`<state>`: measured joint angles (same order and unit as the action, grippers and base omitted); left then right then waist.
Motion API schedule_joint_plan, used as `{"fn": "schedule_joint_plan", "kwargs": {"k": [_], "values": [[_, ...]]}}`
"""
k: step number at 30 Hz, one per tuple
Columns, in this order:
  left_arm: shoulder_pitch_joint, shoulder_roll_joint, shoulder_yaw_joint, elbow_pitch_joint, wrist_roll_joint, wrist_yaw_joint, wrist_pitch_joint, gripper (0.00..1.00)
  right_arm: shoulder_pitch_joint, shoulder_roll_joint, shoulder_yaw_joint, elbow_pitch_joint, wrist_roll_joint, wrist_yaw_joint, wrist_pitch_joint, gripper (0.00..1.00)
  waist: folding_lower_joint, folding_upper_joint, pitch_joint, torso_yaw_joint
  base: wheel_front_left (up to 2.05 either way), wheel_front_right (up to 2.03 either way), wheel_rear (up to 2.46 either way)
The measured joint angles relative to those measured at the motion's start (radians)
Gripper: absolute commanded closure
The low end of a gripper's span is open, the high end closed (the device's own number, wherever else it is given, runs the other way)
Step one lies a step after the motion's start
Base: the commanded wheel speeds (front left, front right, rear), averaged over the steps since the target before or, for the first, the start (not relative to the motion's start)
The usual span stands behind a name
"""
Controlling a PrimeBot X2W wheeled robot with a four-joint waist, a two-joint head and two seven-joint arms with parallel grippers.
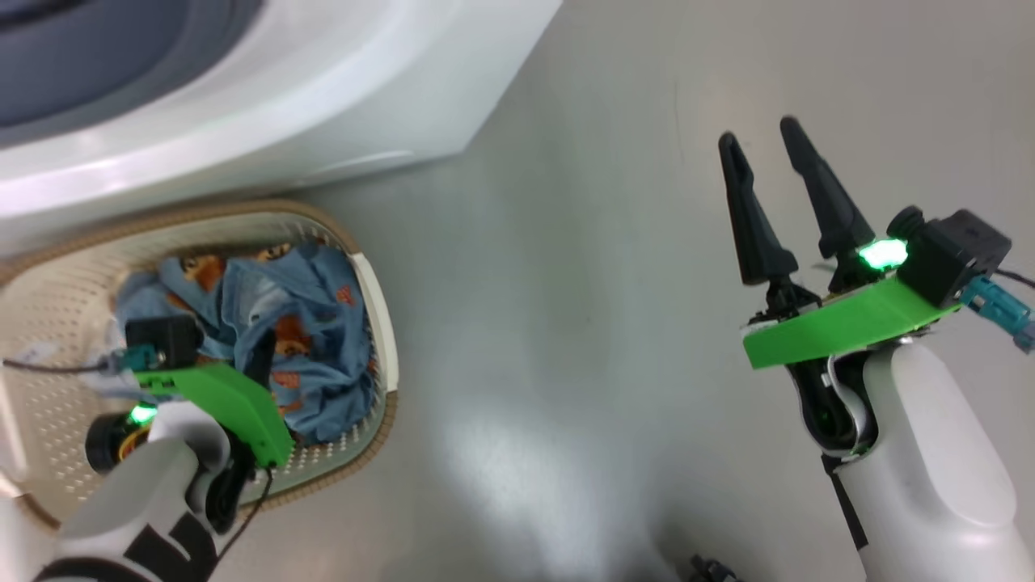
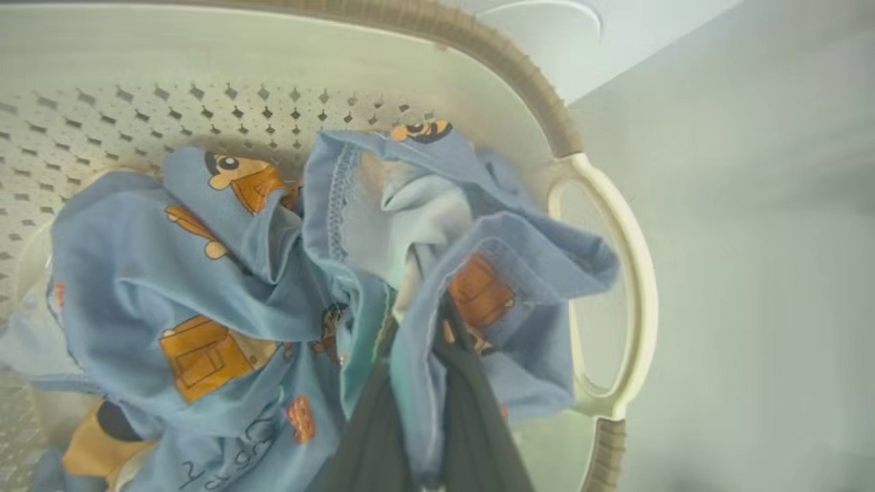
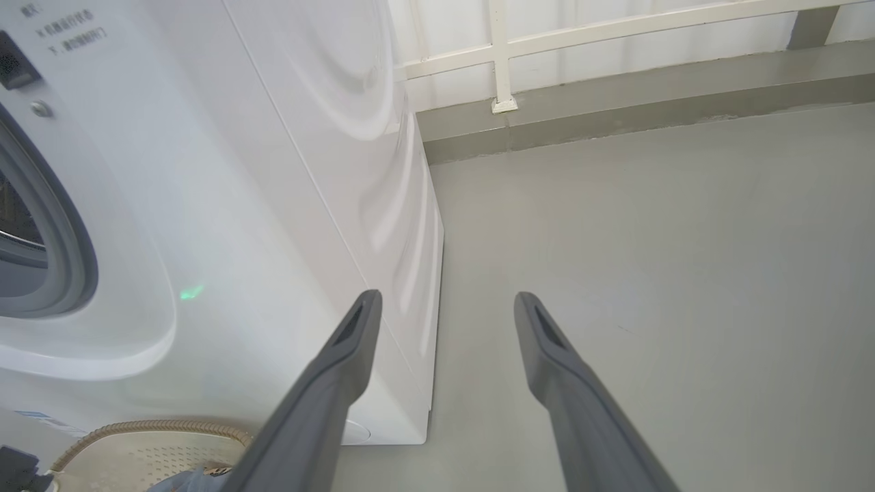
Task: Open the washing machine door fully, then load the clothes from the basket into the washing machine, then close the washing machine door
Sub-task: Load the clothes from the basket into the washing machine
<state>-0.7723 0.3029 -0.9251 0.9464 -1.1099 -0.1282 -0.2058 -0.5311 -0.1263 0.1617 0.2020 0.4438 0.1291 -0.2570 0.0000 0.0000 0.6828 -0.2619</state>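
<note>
The basket (image 1: 380, 323) stands on the floor against the foot of the washing machine (image 1: 323, 89), and the light-blue clothes (image 1: 315, 339) with orange figures are piled in it. My left gripper (image 1: 260, 356) reaches down into the pile. In the left wrist view that gripper (image 2: 420, 328) is shut on a fold of the clothes (image 2: 205, 273), inside the basket (image 2: 615, 225). My right gripper (image 1: 760, 137) hovers open over bare floor to the right, holding nothing. The right wrist view has this gripper (image 3: 448, 301) beside the washing machine (image 3: 273, 171), whose grey gasket (image 3: 72, 253) is uncovered. The washing machine door is out of view.
Grey floor (image 1: 566, 323) spreads out to the right of the basket and the machine. A white railing (image 3: 502, 61) on a low ledge bounds the far side. The basket's rim (image 3: 137, 429) peeks in at the lower left of the right wrist view.
</note>
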Motion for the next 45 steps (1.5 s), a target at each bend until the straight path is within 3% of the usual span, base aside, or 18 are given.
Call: {"fn": "schedule_joint_plan", "kwargs": {"k": [9,13,22,32,45], "values": [[0.079,0.015,-0.006,-0.087,-0.050,0.000,-0.042,1.00,0.053,-0.018,0.004,0.030,0.005,0.000,0.000,0.00,0.0000,0.0000,-0.129,0.037,0.00,0.00,0.00],[0.109,0.020,0.055,-0.141,-0.041,0.000,-0.042,1.00,0.073,-0.029,0.002,0.039,0.007,0.000,0.000,0.00,0.0000,0.0000,-0.183,0.056,0.00,0.00,0.00],[0.238,0.007,0.292,-0.288,0.111,0.000,-0.042,1.00,0.121,-0.038,-0.006,0.060,0.007,0.000,0.000,0.00,0.0000,0.0000,-0.291,0.097,0.00,0.00,0.00],[0.389,-0.055,0.509,-0.468,0.303,0.001,-0.042,1.00,0.181,-0.060,-0.011,0.078,0.011,0.000,0.000,0.00,0.0000,0.0000,-0.412,0.135,0.00,0.00,0.00],[0.529,-0.085,0.623,-0.666,0.449,0.067,-0.045,1.00,0.230,-0.070,-0.012,0.089,0.035,0.000,0.000,0.00,0.0000,0.0000,-0.526,0.173,0.00,0.00,0.00]]}}
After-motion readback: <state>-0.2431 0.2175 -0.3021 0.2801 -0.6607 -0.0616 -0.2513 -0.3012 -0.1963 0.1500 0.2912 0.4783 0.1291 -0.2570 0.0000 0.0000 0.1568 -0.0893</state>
